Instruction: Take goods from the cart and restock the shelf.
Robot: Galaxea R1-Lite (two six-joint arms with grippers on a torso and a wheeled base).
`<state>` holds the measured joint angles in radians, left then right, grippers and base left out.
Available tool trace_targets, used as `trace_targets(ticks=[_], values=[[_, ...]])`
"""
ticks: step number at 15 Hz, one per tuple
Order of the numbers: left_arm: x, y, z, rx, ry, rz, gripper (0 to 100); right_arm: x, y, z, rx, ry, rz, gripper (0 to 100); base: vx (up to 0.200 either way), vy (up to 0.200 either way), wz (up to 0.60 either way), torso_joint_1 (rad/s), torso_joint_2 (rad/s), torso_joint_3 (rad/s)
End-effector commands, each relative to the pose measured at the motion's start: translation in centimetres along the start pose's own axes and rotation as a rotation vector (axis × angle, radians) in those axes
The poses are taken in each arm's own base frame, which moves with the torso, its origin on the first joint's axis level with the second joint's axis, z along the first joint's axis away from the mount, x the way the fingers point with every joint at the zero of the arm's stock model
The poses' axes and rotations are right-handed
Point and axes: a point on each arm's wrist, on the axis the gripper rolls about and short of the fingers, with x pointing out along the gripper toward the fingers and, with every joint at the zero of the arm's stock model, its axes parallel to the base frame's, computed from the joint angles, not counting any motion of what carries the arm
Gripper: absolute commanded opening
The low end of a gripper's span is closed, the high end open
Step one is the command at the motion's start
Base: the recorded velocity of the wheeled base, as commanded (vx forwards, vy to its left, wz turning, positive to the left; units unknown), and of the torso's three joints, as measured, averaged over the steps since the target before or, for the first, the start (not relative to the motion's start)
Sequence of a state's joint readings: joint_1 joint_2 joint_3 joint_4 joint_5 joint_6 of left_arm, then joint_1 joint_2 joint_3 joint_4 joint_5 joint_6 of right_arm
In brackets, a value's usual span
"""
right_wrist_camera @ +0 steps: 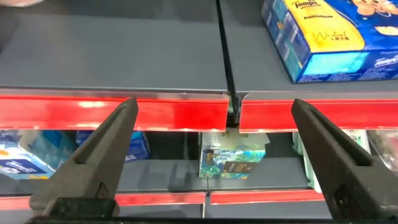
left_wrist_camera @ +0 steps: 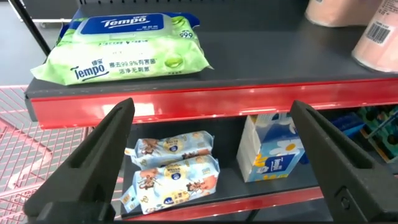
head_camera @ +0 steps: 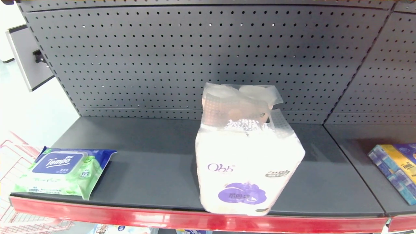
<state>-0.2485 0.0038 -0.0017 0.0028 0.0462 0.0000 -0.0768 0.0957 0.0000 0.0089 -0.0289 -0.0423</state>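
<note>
The toilet-roll pack (head_camera: 248,169) stands upright at the shelf's (head_camera: 156,162) front lip, mid-bay. The cart (left_wrist_camera: 37,149) lies low off the shelf's left end, nearer the left gripper (left_wrist_camera: 212,104). It and the right gripper (right_wrist_camera: 214,101) hold their fingers spread, empty.

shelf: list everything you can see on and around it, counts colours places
shelf: 1, dark grey with red front edge, across the head view
pegboard: 1, grey, behind the shelf
wipes pack: 1, green and blue, shelf front left
roll pack: 1, white and purple, shelf front middle
tissue box: 1, blue and yellow, next bay on the right
cart: 1, red wire, left of the shelf
small packs: 2, pale blue, lower shelf
carton: 1, white and blue, lower shelf
left gripper: black, open, facing the red edge
right gripper: black, open, facing the bay joint
</note>
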Motion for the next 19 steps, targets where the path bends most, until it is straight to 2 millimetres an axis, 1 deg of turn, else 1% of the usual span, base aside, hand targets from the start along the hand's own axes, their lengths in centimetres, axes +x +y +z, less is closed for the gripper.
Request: trace_targets(ticks=[1, 19], values=[[0.01, 0.00, -0.01, 0.000, 0.001, 0.001, 100, 0.02, 0.00, 0.00, -0.001, 0.003, 0.000, 100, 0.000, 0.000, 0.00, 0.000, 0.00, 0.000], [0.01, 0.00, -0.01, 0.000, 0.001, 0.001, 100, 0.02, -0.01, 0.02, 0.009, 0.001, -0.006, 100, 0.000, 0.000, 0.00, 0.000, 0.00, 0.000]])
